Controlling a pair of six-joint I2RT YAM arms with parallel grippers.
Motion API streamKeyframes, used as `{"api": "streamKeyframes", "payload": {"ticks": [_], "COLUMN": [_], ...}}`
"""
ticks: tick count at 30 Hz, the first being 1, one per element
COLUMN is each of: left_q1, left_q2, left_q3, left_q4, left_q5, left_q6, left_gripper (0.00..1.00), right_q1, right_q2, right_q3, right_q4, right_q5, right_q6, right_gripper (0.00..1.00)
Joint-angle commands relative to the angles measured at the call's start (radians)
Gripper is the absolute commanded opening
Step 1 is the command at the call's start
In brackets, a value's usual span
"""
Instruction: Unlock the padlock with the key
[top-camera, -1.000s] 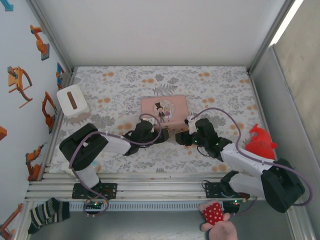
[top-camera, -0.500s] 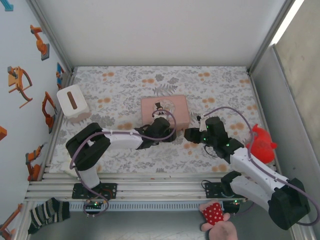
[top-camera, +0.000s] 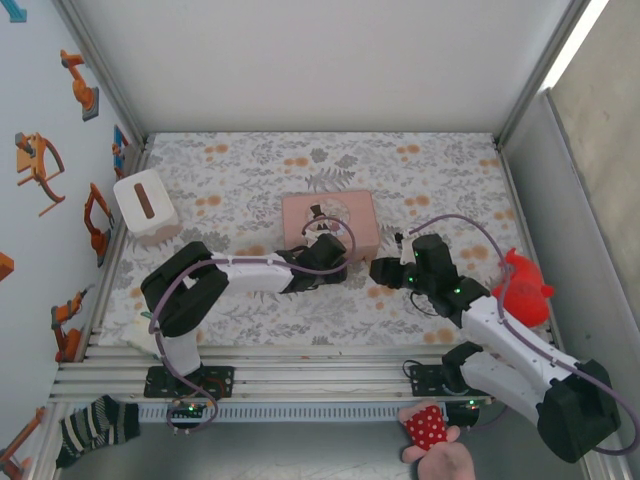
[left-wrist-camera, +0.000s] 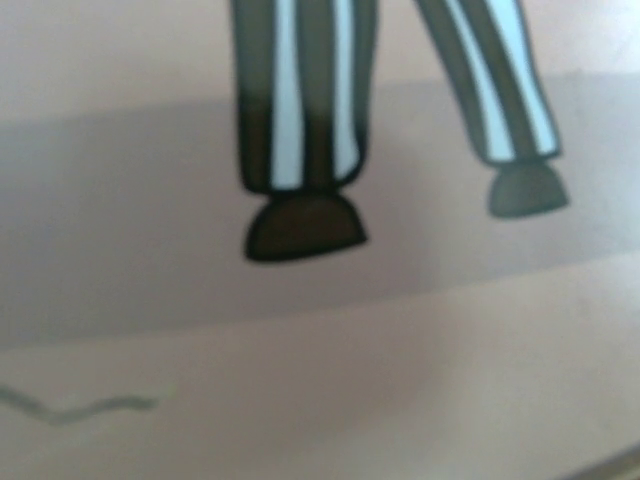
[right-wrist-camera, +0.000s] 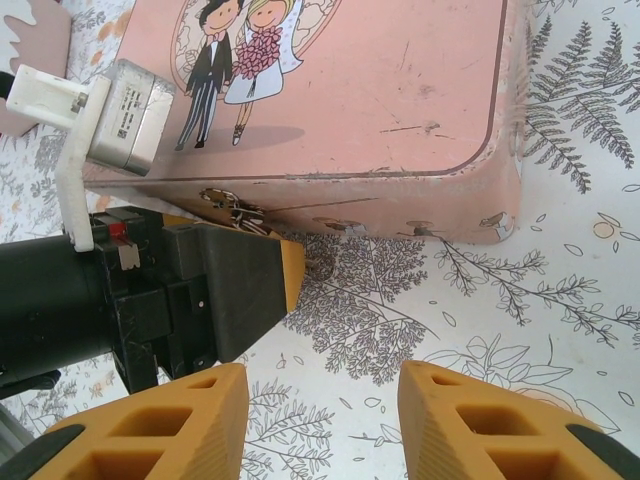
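Overhead and close wrist views share pink box (top-camera: 329, 222).

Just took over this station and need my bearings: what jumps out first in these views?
The pink box with its cartoon couple sits in the middle of the overhead view, and the left gripper is right up at its near wall, beside what looks like the tiny brass padlock. The right gripper hovers open just short of that wall, holding nothing.
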Motion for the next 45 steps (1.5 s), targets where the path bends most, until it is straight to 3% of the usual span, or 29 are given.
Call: {"api": "streamKeyframes", "payload": {"ticks": [1, 7, 14, 19, 22, 32, 45], "left_q1": [-0.005, -0.012, -0.024, -0.036, -0.035, -0.036, -0.045], "left_q2": [0.012, 0.017, 0.012, -0.012, -0.002, -0.003, 0.033], "left_q3": [0.016, 0.025, 0.018, 0.031, 0.058, 0.012, 0.045], "left_q4": [0.016, 0.032, 0.071, 0.021, -0.059, 0.075, 0.041], "left_q5": [-0.031, -0.061, -0.077, -0.152, -0.179, -0.154, -0.182], "left_q6": [-0.037, -0.047, -0.039, -0.036, -0.058, -0.111, -0.163], "left_gripper": [0.59, 0.48, 0.49, 0.54, 0.50, 0.48, 0.39], "right_q1": [-0.007, -0.008, -0.008, -0.009, -0.009, -0.010, -0.015], "right_q2": [-0.010, -0.009, -0.003, 0.005, 0.002, 0.011, 0.011], "right_q3": [0.019, 0.011, 0.001, -0.003, -0.003, -0.006, -0.002], "right_q4": [-0.009, 0.010, 0.024, 0.040, 0.042, 0.050, 0.049], "right_q5": [-0.012, -0.023, -0.031, -0.038, -0.037, -0.048, -0.057], "right_q6": [0.010, 0.016, 0.022, 0.029, 0.029, 0.042, 0.040], "right_gripper": [0.42, 0.42, 0.41, 0.41, 0.41, 0.41, 0.41]}}
